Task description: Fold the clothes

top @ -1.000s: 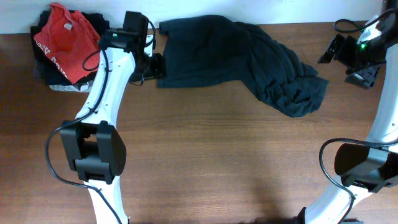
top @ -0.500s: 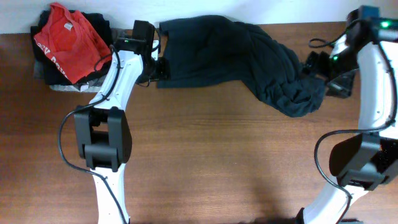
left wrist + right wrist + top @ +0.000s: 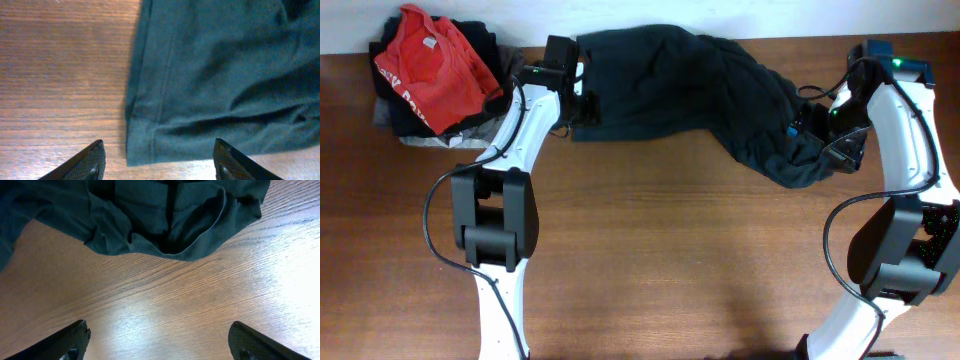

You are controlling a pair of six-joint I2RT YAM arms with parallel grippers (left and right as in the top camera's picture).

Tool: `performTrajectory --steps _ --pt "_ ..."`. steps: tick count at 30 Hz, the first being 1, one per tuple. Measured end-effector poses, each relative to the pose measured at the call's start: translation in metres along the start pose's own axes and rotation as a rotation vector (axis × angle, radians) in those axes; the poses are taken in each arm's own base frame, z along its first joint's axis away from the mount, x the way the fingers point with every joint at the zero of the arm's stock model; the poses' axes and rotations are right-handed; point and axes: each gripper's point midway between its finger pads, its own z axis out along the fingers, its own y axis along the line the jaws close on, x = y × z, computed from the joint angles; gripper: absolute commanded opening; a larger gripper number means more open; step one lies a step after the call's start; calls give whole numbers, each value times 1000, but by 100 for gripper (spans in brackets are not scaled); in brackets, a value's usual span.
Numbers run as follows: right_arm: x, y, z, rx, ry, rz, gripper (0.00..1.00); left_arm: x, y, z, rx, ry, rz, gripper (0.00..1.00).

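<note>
The dark garment (image 3: 680, 90) lies along the far edge of the table (image 3: 650, 250), flat at its left end and bunched into wrinkles at its right. No fold shows yet, so the job looks barely begun. The left gripper (image 3: 159, 162) hangs partly open over the garment's near left corner, holding nothing. The right gripper (image 3: 160, 340) is wide open and empty, beside the crumpled right hem. Smoothing and every fold remain.

My left arm (image 3: 515, 125) and right arm (image 3: 910, 120): white links, black joints (image 3: 492, 215), looping black cables (image 3: 426, 225); left end effector (image 3: 159, 165) and right end effector (image 3: 159, 342) have dark pointed tips.
</note>
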Motion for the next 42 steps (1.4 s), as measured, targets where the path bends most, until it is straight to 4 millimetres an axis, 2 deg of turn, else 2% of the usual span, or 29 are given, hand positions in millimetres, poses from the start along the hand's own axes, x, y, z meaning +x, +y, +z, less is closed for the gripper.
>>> performTrajectory --steps 3,8,16,20,30,42 --pt "0 0 0 -1 -1 2 94 0 3 1 -18 -3 -5 64" --pt "-3 1 0 -5 -12 -1 94 2 2 5 -38 0 -1 65" --pt "-12 4 4 -18 -48 -3 94 25 -9 38 -93 62 48 66" --pt "-11 1 12 -12 -42 24 94 25 -11 38 -130 50 66 66" --pt "-2 -9 35 12 -2 51 94 22 -1 37 -181 35 66 66" --pt "-9 -13 58 2 -41 100 94 21 1 36 -192 32 66 66"
